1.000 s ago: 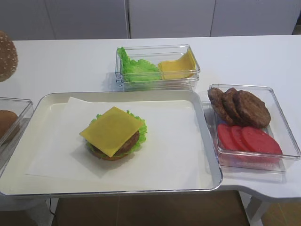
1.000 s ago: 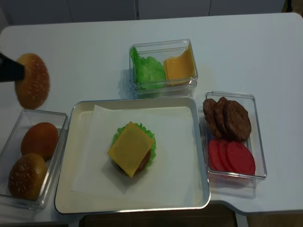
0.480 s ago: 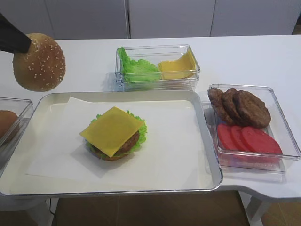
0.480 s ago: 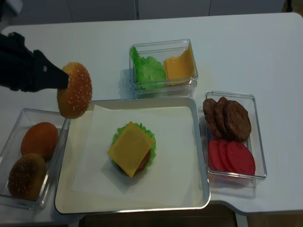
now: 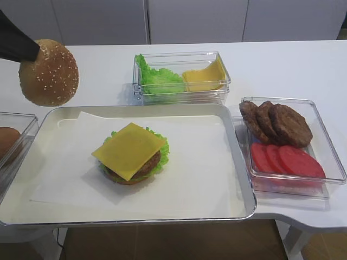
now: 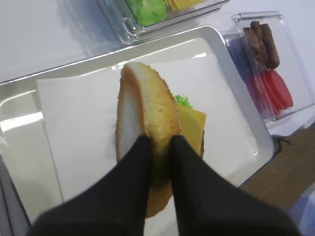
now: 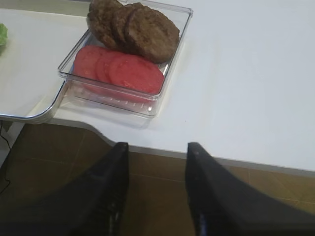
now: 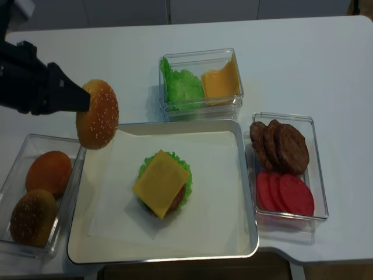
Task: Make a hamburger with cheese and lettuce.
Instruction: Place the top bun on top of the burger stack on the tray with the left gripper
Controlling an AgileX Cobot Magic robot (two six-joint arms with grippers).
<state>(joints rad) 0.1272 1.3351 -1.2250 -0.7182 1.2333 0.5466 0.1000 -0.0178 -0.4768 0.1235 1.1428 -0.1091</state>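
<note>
On the steel tray (image 8: 247, 175), on white paper (image 8: 215, 192), sits one open hamburger (image 8: 163, 184): one cheese (image 8: 161, 180) square over a patty ringed by lettuce (image 8: 183, 168). The left claw (image 6: 158, 147) pinches one sesame bun top (image 8: 97, 114) on edge, held in the air over the tray's far left corner. The right claw (image 7: 156, 152) hangs empty past the bench (image 8: 303, 64) edge, fingers parted. Left box (image 8: 17, 175): two buns. Right box (image 8: 315, 175): three patties (image 8: 280, 146), three tomato slices (image 8: 285, 194). A far box (image 8: 201, 79) holds greens and cheese slices.
</note>
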